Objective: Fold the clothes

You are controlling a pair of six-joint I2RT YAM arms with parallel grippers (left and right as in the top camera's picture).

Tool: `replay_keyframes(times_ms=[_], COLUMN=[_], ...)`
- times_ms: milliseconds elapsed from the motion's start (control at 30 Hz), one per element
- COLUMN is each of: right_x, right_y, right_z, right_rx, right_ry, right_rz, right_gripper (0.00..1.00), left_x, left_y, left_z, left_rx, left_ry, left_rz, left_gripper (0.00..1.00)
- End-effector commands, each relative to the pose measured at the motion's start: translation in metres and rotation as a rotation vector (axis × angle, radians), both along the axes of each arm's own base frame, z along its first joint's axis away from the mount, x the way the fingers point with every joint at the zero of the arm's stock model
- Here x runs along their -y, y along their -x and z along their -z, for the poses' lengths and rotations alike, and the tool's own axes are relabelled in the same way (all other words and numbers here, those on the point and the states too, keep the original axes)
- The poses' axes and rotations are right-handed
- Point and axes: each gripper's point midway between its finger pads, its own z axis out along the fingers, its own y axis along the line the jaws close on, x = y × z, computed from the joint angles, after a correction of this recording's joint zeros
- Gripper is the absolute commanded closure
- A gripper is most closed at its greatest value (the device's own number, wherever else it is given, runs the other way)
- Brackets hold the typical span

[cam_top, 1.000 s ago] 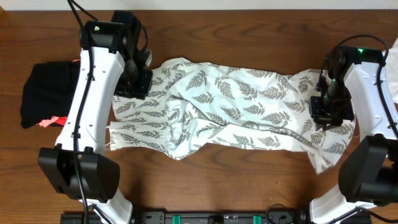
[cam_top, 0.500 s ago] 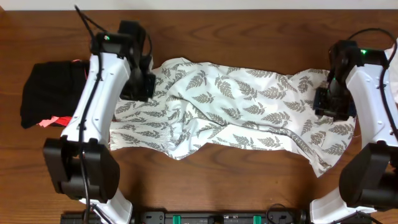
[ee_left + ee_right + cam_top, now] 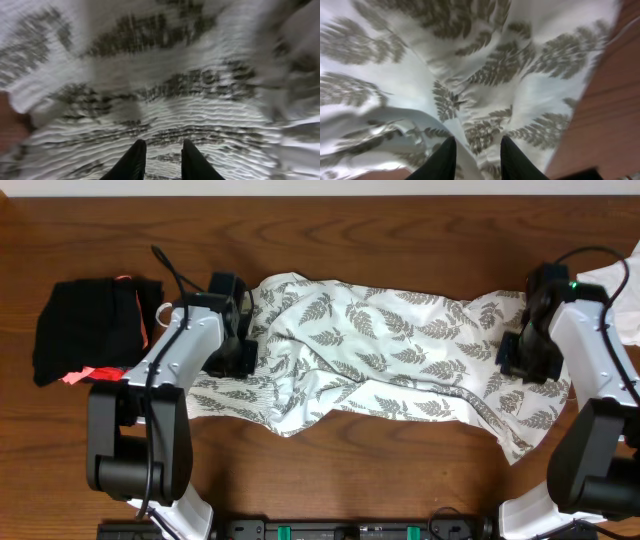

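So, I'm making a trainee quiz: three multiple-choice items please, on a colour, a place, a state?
1. Leaf print on the large thin white fabric dress? A grey-green; B red; C blue.
2. The black cloth bundle with coral-pink trim lies: A on the dress; B on the brown wooden table, left of the dress; C right of it.
3. The dress is: A neatly folded; B rolled up; C spread out, wrinkled.
Answers: A, ferns look grey-green; B, overhead shows it at the table's left; C, it lies unfolded, creased.
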Motion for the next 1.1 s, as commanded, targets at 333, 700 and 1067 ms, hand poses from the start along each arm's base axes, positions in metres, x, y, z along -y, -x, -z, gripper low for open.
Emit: replay_keyframes(times_ms=[333,700,1067], right_x=[-0.006,0.019,0.033], right_y=[0.042,0.079,0.084], right_z=[0.055,0.073,0.075], right_rx=[-0.065,-0.134,-0.128], right_ry=[-0.016,0.078,0.065], right_rz=[0.011,0.146,0.224], right_gripper=[0.71,0.69,0.73], left_x=[-0.009,-0.062,-0.093], left_y=[0.02,0.03,0.038], left_z=[0.022,0.037,0.038], left_rx=[-0.033,-0.014,-0.039], left_ry=[-0.025,-0.203,-0.17], left_rz=[-0.021,-0.235,-0.414], left_gripper=[0.69,0.64,0.64])
